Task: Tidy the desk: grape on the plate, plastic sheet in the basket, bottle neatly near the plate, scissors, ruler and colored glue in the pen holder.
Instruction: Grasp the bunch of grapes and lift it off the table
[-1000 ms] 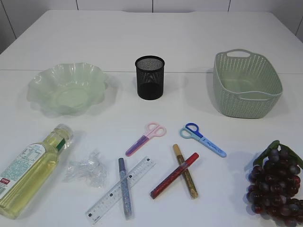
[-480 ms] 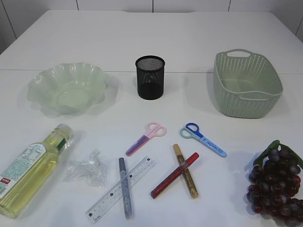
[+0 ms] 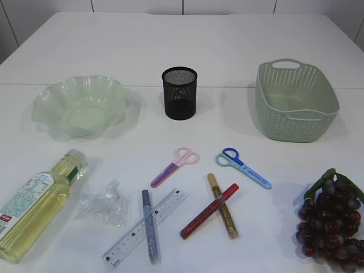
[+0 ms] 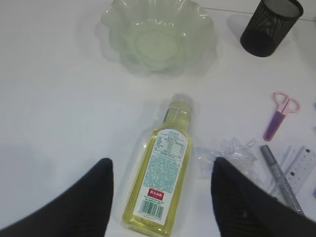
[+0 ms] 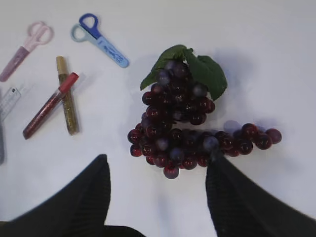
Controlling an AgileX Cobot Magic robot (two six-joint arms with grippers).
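Observation:
The bottle of yellow liquid lies flat, seen between the fingers of my open left gripper hovering above it. The crumpled plastic sheet lies just right of it. Over the dark red grape bunch hovers my open right gripper, holding nothing. On the table's front lie pink scissors, blue scissors, a clear ruler and red, gold and grey glue sticks. Neither gripper shows in the exterior view.
At the back stand a wavy green plate on the left, a black mesh pen holder in the middle and a green basket on the right. The grape lies by the front right edge.

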